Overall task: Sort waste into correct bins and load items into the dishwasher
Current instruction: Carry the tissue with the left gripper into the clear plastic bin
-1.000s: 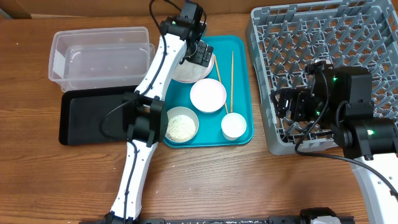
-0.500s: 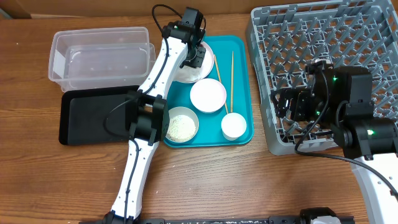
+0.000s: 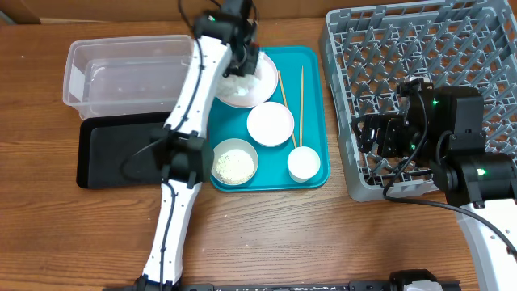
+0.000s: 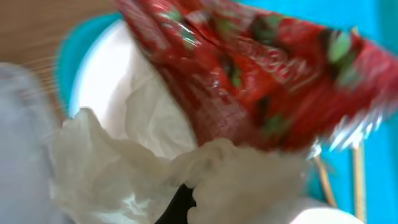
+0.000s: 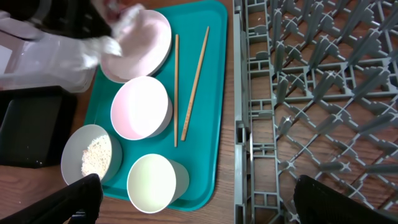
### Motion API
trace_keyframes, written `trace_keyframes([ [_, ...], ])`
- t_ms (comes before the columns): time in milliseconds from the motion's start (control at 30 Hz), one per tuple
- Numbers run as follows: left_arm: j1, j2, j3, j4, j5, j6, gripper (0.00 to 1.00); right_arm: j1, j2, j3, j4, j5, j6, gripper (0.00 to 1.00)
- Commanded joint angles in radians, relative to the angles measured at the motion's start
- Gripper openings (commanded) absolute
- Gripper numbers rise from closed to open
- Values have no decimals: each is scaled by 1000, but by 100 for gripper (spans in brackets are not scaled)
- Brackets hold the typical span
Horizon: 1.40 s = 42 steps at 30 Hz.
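Observation:
My left gripper [image 3: 240, 63] is shut on the crumpled white napkin [image 4: 124, 168], held over the left rim of the round white plate [image 3: 262, 85]. The red-and-white wrapper [image 4: 261, 81] lies blurred against the napkin; whether it is also gripped I cannot tell. On the teal tray [image 3: 315, 121] sit a small white bowl [image 3: 270, 124], a grey-green bowl of rice [image 3: 235, 162], a white cup [image 3: 304, 164] and two chopsticks [image 3: 300, 105]. My right gripper [image 5: 211, 205] hangs open and empty over the left edge of the dishwasher rack [image 3: 404, 48].
The clear tub [image 3: 129, 77] stands just left of the plate, with the black tray [image 3: 117, 149] in front of it. The left arm reaches along the teal tray's left side. Bare wooden table lies in front of the tray and rack.
My left gripper has shut on the napkin and moved up a little, staying over the plate. The right arm has not moved.

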Motion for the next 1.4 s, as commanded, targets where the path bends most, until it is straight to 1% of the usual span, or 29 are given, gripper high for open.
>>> trace_keyframes([
  [0,60,-128,69,-55,24,-64,4,3,-1,25,6,-8,4,100],
  [100,118,-158,69,-108,23,-82,4,3,-1,25,6,-8,4,100],
  [300,245,-152,58,-168,-1,-126,4,3,-1,25,7,-8,4,100],
  [433,308,-127,45,-184,-29,-124,4,3,-1,25,6,-8,4,100],
  [567,333,-82,43,-191,-29,-106,5,3,-1,25,6,-8,5,100],
  [600,334,-68,43,-191,-29,-98,14,3,-1,25,6,-8,8,100],
  [633,334,-55,43,-191,-29,-93,29,3,-1,25,6,-8,8,100],
  [667,334,-43,43,-190,-29,-90,51,3,-1,25,6,-9,8,100],
  [700,334,-30,43,-189,-29,-88,67,3,-1,25,5,-8,8,100],
  [733,334,-20,43,-188,-29,-87,80,3,-1,25,5,-8,8,100],
  [767,334,-15,43,-189,-29,-87,89,3,-1,25,5,-8,8,100],
  [800,334,-13,44,-188,-28,-87,93,3,-1,25,5,-8,7,100],
  [967,331,-48,84,-186,-15,-87,93,3,-1,25,10,-8,8,100],
  [1067,318,-82,127,-170,35,-78,93,3,-1,25,14,-8,8,100],
  [1167,286,-105,154,-126,116,-8,92,3,-1,25,14,-9,8,100],
  [1233,248,-108,158,-95,169,58,93,3,0,25,15,-9,8,100],
  [1300,202,-102,145,-68,157,95,95,3,1,25,17,-17,8,100],
  [1367,152,-95,103,-25,113,113,96,3,3,25,18,-28,7,100],
])
